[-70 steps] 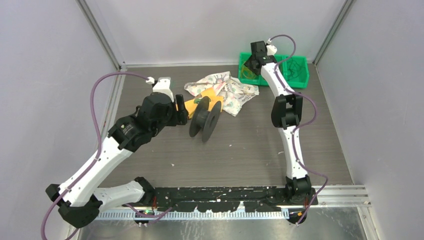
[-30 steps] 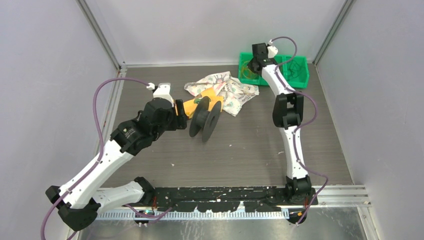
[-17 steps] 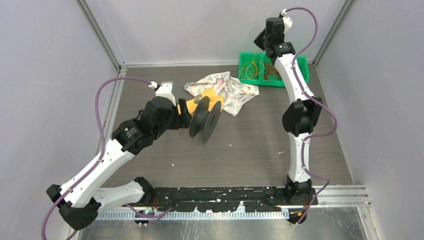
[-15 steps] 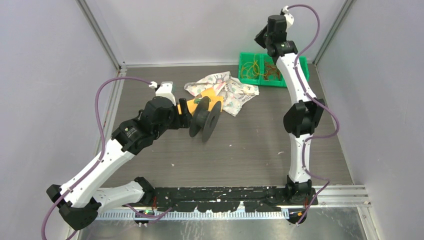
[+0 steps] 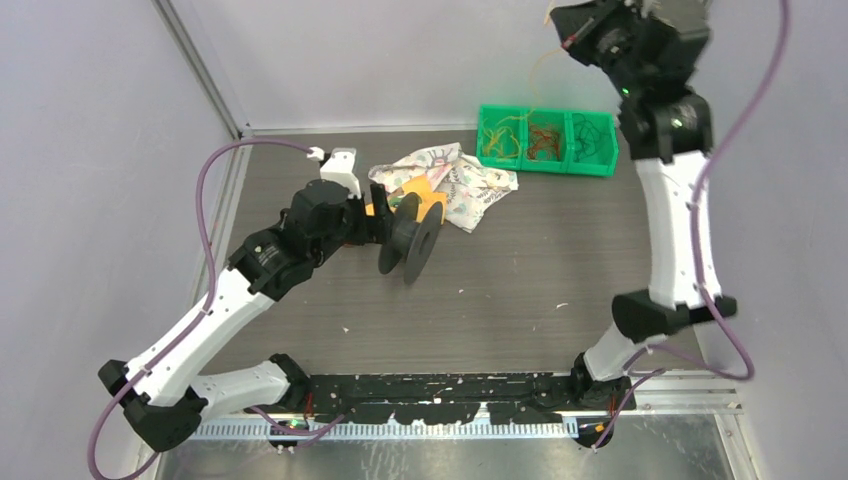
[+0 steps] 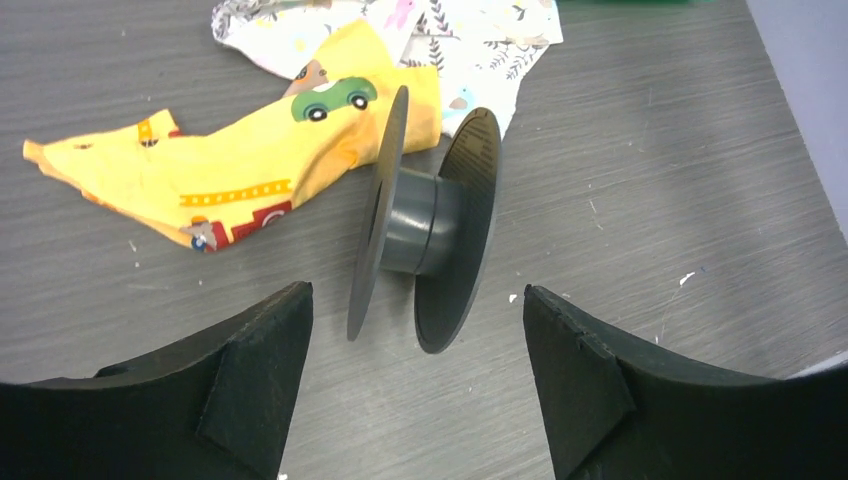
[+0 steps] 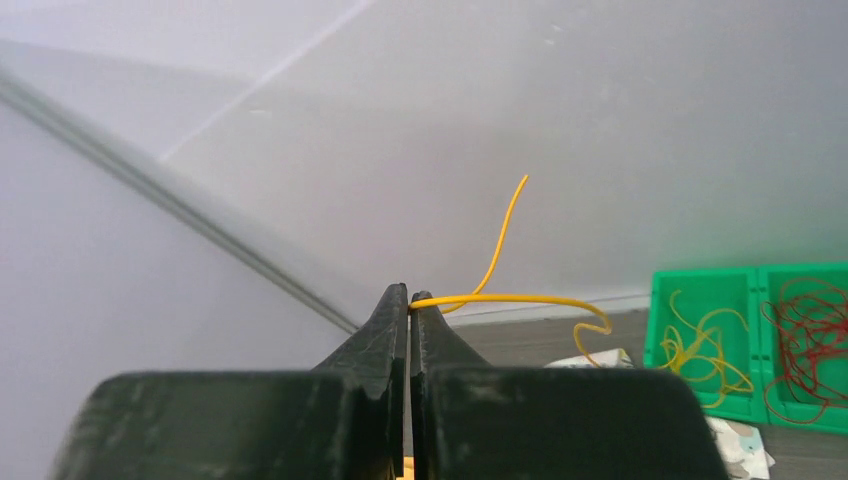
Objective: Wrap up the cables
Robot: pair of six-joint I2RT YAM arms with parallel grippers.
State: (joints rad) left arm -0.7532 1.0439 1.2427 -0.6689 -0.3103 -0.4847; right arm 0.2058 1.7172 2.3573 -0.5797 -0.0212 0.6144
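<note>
We've got the right end effector pinched tight on one yellow cable, held high over the counter at approx. 1 o'clock. A short free tip pokes up past the pinch, and the rest droops toward the green bin, w/ more yellow coils in its 9 o'clock-side compartment and reddish ones next door. The left end effector is spread wide, holding nothing, just at 9 o'clock of the black spool, which stands on its flange edges beside a yellow cloth. Risks, in our judgement: the pinch sits near the wire's end, so it may slip out; the trailing part could snag other coils & drag them along; the spool may roll if nudged.
</note>
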